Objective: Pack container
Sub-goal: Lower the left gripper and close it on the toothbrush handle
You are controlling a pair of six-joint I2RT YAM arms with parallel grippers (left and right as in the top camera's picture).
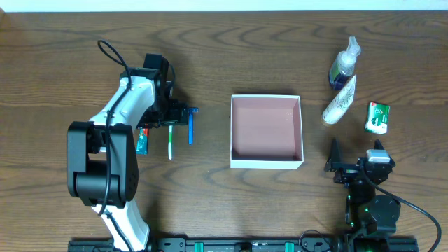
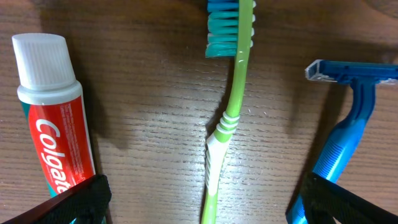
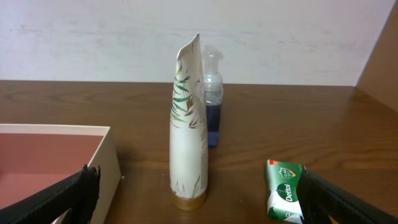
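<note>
The left arm (image 1: 115, 119) is seen doubled over at the left of the desk (image 1: 63, 49), its white link reaching away from the black shoulder and its wrist turned downward; the left end effector (image 1: 171, 116) is held low over a green toothbrush (image 2: 229, 106), its jaws spread wide and empty; one black finger (image 2: 68, 200) is placed beside the toothpaste (image 2: 55, 118) and the other beside a blue razor (image 2: 351, 118), so that the toothbrush handle is framed midway between them. "Colgate" is read in white on the red band of the toothpaste; its white cap is screwed on.

The right arm (image 1: 374, 203) is folded close to the near edge of the desk at the right; the right end effector (image 1: 354, 161) is held level, its jaws likewise spread wide and empty, and is aimed at a white tube (image 3: 188, 124) printed with green leaves, which is stood on its gold cap; a clear pump bottle (image 3: 211, 106) of dark blue liquid is partly hidden behind it. "Dettol" is read on a green and white pack (image 3: 285, 198) lying on the desk to the right of the tube.

The container (image 1: 267, 164) is set open-topped at the middle of the desk, between the two arms; one white corner of it is caught at the left of the right wrist view.
</note>
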